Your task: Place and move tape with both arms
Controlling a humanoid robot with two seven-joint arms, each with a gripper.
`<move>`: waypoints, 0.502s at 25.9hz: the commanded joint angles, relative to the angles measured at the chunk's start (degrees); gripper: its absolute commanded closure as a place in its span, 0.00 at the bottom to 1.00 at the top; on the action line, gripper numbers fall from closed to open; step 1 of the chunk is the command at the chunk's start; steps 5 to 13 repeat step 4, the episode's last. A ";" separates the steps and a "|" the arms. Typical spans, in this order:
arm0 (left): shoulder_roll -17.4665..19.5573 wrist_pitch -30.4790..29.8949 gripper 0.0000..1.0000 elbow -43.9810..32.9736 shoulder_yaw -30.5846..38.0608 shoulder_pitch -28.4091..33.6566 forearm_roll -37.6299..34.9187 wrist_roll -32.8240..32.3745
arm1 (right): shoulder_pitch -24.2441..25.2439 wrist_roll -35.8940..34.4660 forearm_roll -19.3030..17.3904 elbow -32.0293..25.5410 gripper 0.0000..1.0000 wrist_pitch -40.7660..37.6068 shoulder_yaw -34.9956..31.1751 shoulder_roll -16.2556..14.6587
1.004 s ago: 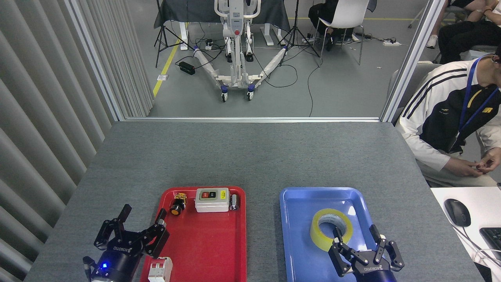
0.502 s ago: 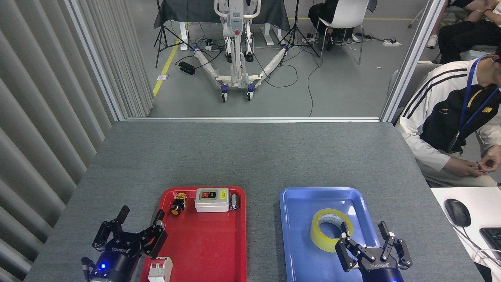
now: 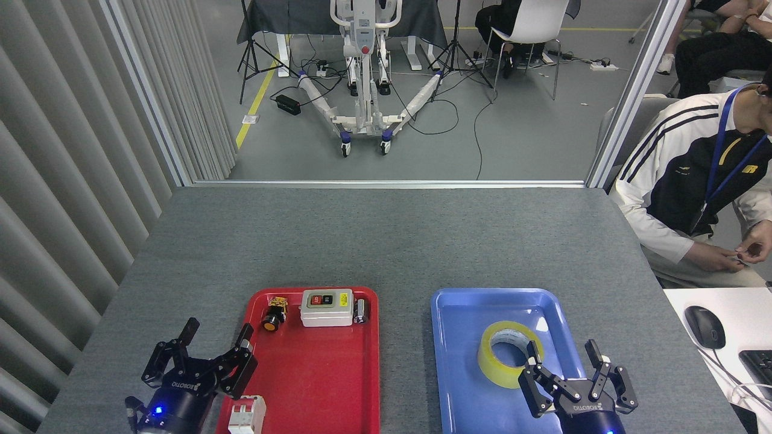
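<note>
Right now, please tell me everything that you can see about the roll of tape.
The tape roll is translucent yellow with a pale inner core and an open round hole. It lies flat in the blue tray, near the middle of the tray's width. The right gripper stands open, one finger seen against the roll's near right edge; whether it touches cannot be told. Nothing else lies in that tray.

Bare grey worktop [image 3: 386, 241] stretches wide open beyond two trays, and a clear strip runs between them. The red tray [image 3: 313, 374] is crowded along its far end by a switch box [image 3: 326, 307], a push button [image 3: 272, 316] and a small metal cylinder [image 3: 360, 311], with a white breaker [image 3: 247, 415] at its near left corner; its middle lies free. The blue tray [image 3: 464, 361] carries the tape [image 3: 506, 352] near the middle of its width, with room on both sides.
</note>
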 commanded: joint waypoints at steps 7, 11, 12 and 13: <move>0.00 0.07 0.00 0.00 0.03 0.00 0.00 -0.01 | 0.05 0.14 0.01 0.00 0.00 -0.21 0.00 -0.03; 0.00 0.07 0.00 0.00 0.03 0.00 0.00 -0.01 | 0.05 0.14 0.01 0.00 0.00 -0.21 0.00 -0.03; 0.00 0.07 0.00 0.00 0.03 0.00 0.00 -0.01 | 0.05 0.14 0.01 0.00 0.00 -0.21 0.00 -0.03; 0.00 0.07 0.00 0.00 0.03 0.00 0.00 -0.01 | 0.05 0.14 0.01 0.00 0.00 -0.21 0.00 -0.03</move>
